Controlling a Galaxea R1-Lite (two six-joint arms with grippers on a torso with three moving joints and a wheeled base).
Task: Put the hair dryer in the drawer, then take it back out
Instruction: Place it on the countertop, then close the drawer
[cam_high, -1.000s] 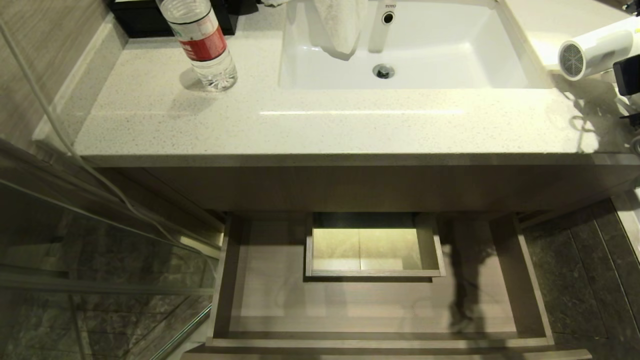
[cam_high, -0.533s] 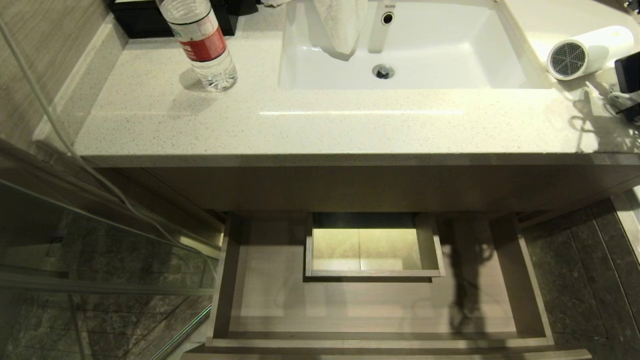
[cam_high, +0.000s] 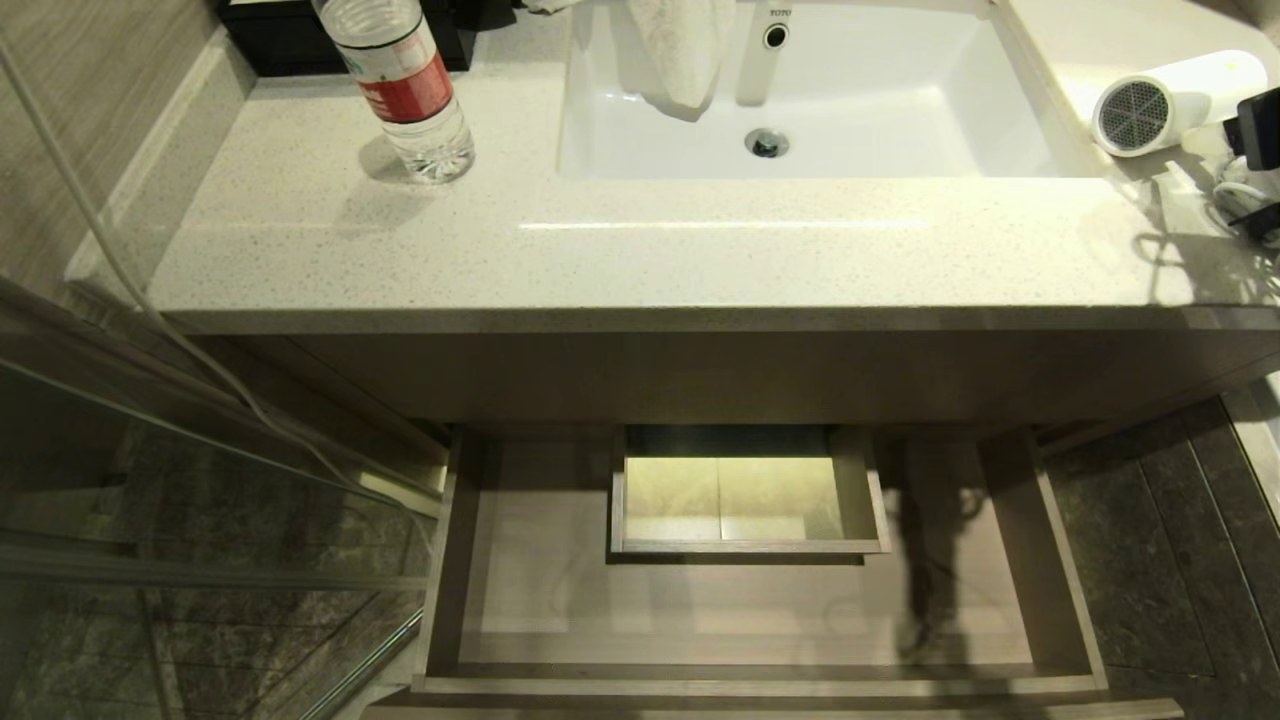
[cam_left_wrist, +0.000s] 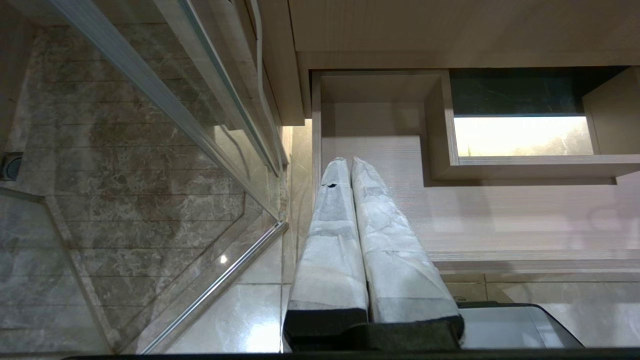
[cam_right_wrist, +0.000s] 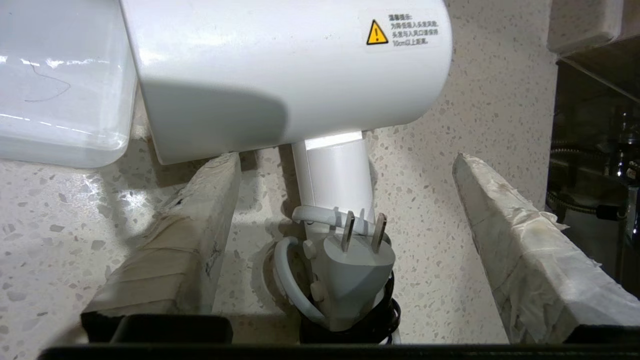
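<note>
Head view: hair dryer (cam_high: 1165, 100) lies on counter (cam_high: 640, 250) right of sink (cam_high: 1020, 130); drawer (cam_high: 760, 610) open, empty.
Left wrist: left hand (cam_left_wrist: 347, 162) pressed together, parked.
Right wrist: right hand (cam_right_wrist: 345, 165) spread astride handle (cam_right_wrist: 337, 175); light, slippery, rigid plastic, so grip handle.

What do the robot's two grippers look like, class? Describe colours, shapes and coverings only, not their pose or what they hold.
Both grippers have two long, tapering jaws wrapped in wrinkled whitish tape, set in a black base. The left gripper has smooth grey-white wrapping with a small dark nick near one tip. The right gripper has more worn, beige-tinged wrapping with creases and small dark scuffs. No cables or printed markings show on either.
</note>
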